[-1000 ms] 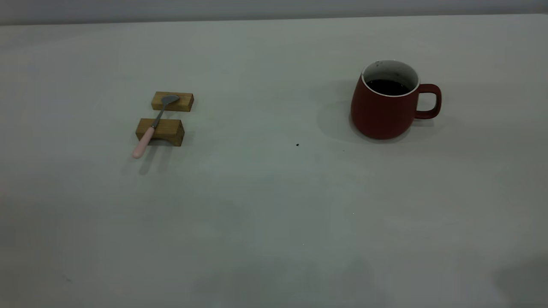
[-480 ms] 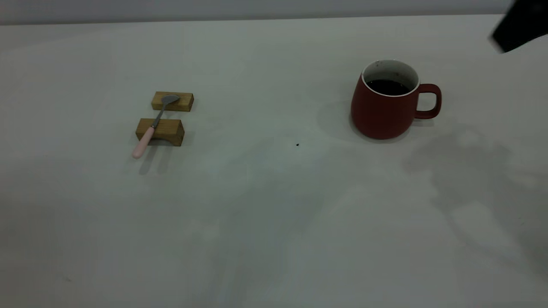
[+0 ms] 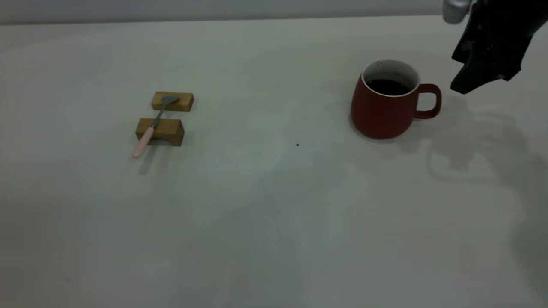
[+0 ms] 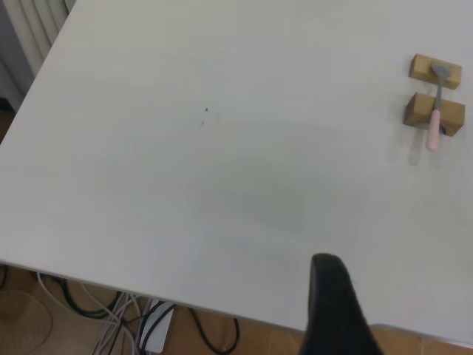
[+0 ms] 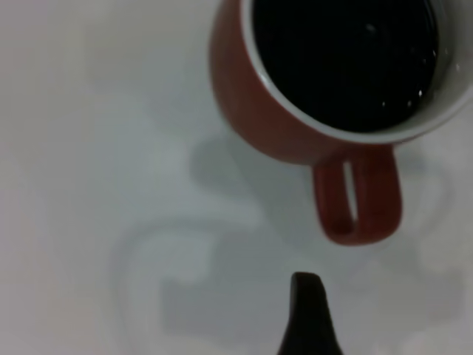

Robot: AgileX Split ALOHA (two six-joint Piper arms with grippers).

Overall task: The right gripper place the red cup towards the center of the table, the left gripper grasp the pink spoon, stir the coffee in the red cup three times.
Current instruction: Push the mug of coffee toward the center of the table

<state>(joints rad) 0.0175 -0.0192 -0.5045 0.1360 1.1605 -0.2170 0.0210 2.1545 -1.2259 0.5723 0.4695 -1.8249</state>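
Note:
The red cup (image 3: 383, 111) stands upright on the table (image 3: 274, 205) at the right, handle (image 3: 430, 101) pointing right, with dark coffee (image 3: 387, 87) inside. My right gripper (image 3: 479, 70) hangs above the table just right of the handle, apart from it. In the right wrist view its black tip (image 5: 307, 314) sits a short way from the cup's handle (image 5: 358, 196), and the coffee (image 5: 344, 59) shows from above. The pink spoon (image 3: 154, 124) lies across two wooden blocks at the left. The left gripper (image 4: 332, 310) is out of the exterior view, far from the spoon (image 4: 436, 111).
Two small wooden blocks (image 3: 172, 101) (image 3: 160, 130) carry the spoon, its pink handle overhanging the near one. A tiny dark speck (image 3: 297, 145) lies mid-table. In the left wrist view the table edge (image 4: 148, 292) has cables and floor beyond it.
The right gripper has come in from the upper right and dropped closer to the cup's handle; its shadow now falls beside the cup. Cup and spoon have not moved.

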